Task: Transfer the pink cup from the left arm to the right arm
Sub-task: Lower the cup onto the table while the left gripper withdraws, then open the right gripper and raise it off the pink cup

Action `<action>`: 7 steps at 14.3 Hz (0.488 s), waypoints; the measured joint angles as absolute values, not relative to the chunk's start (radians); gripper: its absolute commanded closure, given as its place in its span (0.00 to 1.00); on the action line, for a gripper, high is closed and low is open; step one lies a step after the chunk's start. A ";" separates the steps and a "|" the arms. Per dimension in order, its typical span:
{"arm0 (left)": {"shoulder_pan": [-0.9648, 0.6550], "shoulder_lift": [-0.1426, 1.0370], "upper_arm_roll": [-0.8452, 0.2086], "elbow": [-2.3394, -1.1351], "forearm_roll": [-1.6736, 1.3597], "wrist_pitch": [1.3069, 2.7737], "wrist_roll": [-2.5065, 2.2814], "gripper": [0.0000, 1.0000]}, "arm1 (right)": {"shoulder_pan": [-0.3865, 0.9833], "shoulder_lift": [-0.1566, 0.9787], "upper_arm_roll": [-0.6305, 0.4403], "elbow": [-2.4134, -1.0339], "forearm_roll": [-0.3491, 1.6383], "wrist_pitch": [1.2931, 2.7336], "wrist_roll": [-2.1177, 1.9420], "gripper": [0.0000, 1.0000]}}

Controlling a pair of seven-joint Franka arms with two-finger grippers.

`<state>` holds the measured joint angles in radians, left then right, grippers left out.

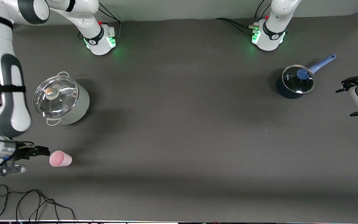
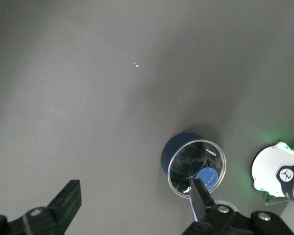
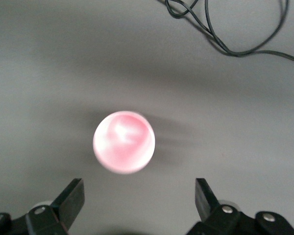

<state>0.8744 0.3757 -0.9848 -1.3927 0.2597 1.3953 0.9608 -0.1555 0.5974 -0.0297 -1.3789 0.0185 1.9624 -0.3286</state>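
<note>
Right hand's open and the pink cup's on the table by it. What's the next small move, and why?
Probably draw the right hand up and away from the pink cup. Its fingers stand open with the cup free on the table, so the release looks done. The left hand waits open near the blue saucepan.

the left gripper [image 2: 134,205] hangs with fingers [image 2: 68,198] spread wide and empty over the grey table [image 2: 88,88], with the dark blue saucepan [image 2: 186,152] under its glass lid [image 2: 196,166] near one fingertip.
</note>
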 measured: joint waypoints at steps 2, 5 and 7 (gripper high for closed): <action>0.875 0.365 -0.977 -1.393 0.262 1.385 0.874 0.00 | -0.155 0.519 -0.029 -1.371 0.019 1.848 -0.311 0.00; 0.882 0.365 -0.964 -1.392 0.262 1.371 0.723 0.00 | -0.154 0.402 -0.024 -1.371 0.019 1.703 -0.259 0.00; 0.885 0.365 -0.963 -1.388 0.262 1.371 0.614 0.00 | -0.147 0.336 -0.020 -1.373 0.022 1.657 -0.191 0.00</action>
